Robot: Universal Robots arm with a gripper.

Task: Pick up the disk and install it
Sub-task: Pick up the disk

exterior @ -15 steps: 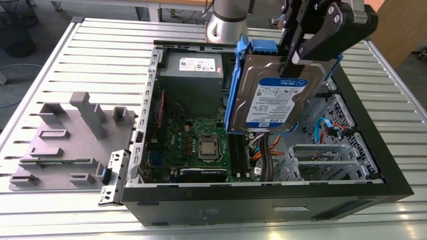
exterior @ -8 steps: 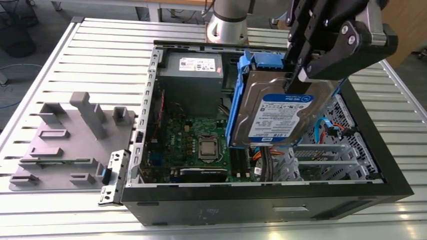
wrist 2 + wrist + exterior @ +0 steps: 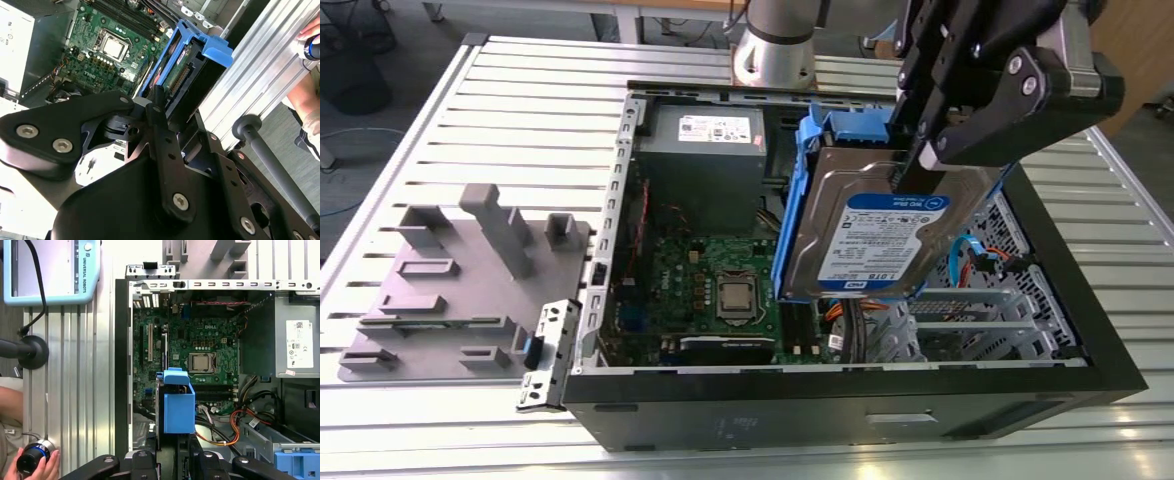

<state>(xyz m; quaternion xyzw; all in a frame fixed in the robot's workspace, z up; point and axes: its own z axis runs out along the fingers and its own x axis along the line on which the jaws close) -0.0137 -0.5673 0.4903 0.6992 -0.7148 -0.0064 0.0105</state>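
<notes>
Clearly, disk [image 3: 845, 192] label [image 3: 887, 240] in exterior view

The gripper [image 3: 921, 165] is hanging over the open computer case [image 3: 854, 400], its fingers [image 3: 945, 138] gripping the upper edge of the disk [image 3: 881, 235], which is hanging on edge straight below them. The motherboard [image 3: 720, 290] is lying flat on the case floor, below the fingers and toward the exterior view's left. The power supply [image 3: 707, 145] is sitting in the case corner beyond the motherboard, also left of the fingers in that view. The drive cage [image 3: 961, 320] is standing inside the case beneath the disk, toward the exterior view's right. The case is resting on the table [image 3: 494, 110]; a fixture [image 3: 454, 270] is lying there outside the case, well apart from the fingers on the exterior view's left.
</notes>
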